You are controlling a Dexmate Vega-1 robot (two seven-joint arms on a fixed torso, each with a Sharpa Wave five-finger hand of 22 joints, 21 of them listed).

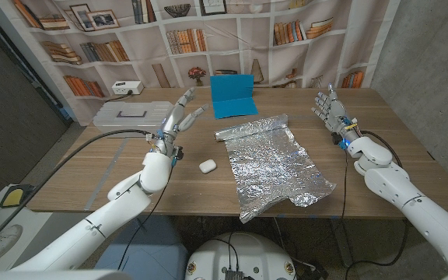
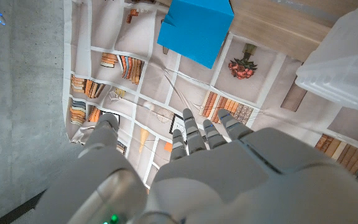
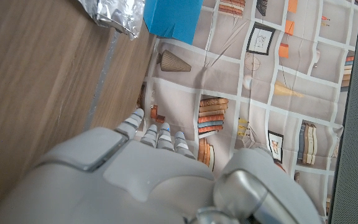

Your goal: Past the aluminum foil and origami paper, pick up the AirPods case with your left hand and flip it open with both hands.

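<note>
airpods case (image 1: 207,166) lies flat, long axis across the table.

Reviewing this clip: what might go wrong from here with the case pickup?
1. The AirPods case is small and smooth, lying flat; the open left robot hand may push it away instead of gripping it.
2. It sits close to the aluminum foil; a sweeping finger might snag the foil's edge.

On the desk (image 1: 379,105) the aluminum foil (image 1: 274,162) lies in the middle, the origami paper (image 1: 232,95) behind it. The AirPods case (image 1: 207,166) sits just left of the foil. A lidded box (image 1: 131,113) lies at the back left, a power strip (image 1: 127,88) behind it.
</note>
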